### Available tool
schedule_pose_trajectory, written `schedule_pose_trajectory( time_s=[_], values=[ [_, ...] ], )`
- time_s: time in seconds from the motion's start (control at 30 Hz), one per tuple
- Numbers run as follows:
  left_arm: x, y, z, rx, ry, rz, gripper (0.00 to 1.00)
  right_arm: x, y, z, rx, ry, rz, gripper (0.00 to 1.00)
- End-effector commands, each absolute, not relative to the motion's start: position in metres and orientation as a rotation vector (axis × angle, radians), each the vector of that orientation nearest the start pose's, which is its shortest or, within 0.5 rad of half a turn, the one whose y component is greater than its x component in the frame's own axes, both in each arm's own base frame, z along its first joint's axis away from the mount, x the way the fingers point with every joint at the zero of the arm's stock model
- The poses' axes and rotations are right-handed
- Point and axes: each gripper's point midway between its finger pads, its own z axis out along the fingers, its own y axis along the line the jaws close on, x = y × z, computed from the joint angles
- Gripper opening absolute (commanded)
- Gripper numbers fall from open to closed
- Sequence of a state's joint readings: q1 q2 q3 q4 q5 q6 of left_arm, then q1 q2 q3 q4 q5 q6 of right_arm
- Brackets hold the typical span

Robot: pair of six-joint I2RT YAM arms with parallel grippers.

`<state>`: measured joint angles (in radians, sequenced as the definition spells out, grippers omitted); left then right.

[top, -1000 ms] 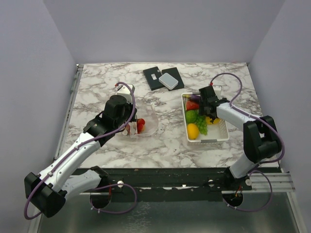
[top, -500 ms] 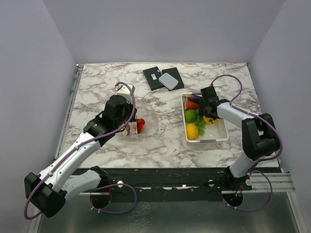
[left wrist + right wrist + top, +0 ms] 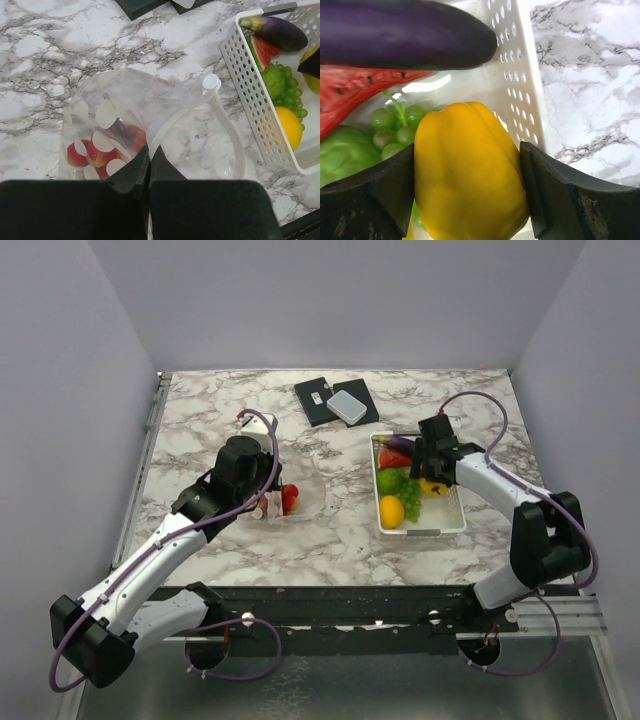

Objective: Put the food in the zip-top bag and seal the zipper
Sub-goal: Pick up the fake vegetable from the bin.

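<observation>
Pinching the near rim of the bag (image 3: pixel 165 107), the left gripper (image 3: pixel 149 152) has its jaws fully together on the film and holds the mouth up and open. The bag lies on the table (image 3: pixel 45 45), left of the basket (image 3: pixel 517 75), with strawberries (image 3: pixel 95 150) inside it. The zipper (image 3: pixel 231 131) arcs round the far lip, unsealed.

The right gripper (image 3: pixel 468 165) is down in the basket, jaws wide, one either side of the pepper (image 3: pixel 465 135). No gap shows at either flank, but whether the pads press cannot be told. The pepper is in among the other food: eggplant (image 3: pixel 405 35), watermelon (image 3: pixel 355 95), grapes (image 3: pixel 395 122) and lemon (image 3: pixel 287 125).

Handling, as judged:
- The pepper looks like hard, glossy, light plastic. Its lobed sides taper, so it could squirt out of the jaws. The widest belly is the place to hold it.
- The bag is thin, limp and slick. It will sag if held anywhere but the stiffer rim by the zipper.

Not verifiable:
- The pepper's underside and the pads' contact faces are out of sight.
- The left fingers block the bag's near edge.
- White dots obscure the strawberry count.
- The top view is too small to show either grip.
</observation>
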<state>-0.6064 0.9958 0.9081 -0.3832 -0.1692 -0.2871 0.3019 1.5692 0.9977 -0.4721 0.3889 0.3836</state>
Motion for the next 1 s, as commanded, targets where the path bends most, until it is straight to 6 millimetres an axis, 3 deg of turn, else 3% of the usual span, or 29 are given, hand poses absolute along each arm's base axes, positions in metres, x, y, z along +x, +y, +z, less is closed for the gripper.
schedule_pose_trajectory(
  time_s=[0.0,0.13,0.4,0.67,0.97],
  values=[
    [0.281,-0.172,0.229,0.224,2.024,-0.379,0.00,0.350,0.065,0.115,0.214,2.431,-0.135,0.46],
    [0.281,-0.172,0.229,0.224,2.024,-0.379,0.00,0.348,0.078,0.145,0.184,2.373,-0.031,0.44],
    [0.282,-0.172,0.227,0.226,2.029,-0.373,0.00,0.334,0.132,0.202,0.007,2.272,0.244,0.42],
    [0.282,-0.171,0.227,0.220,2.028,-0.365,0.00,0.300,0.211,0.248,-0.243,2.163,0.579,0.42],
    [0.282,-0.170,0.228,0.217,2.025,-0.364,0.00,0.258,0.286,0.277,-0.473,2.055,0.851,0.41]
  ],
)
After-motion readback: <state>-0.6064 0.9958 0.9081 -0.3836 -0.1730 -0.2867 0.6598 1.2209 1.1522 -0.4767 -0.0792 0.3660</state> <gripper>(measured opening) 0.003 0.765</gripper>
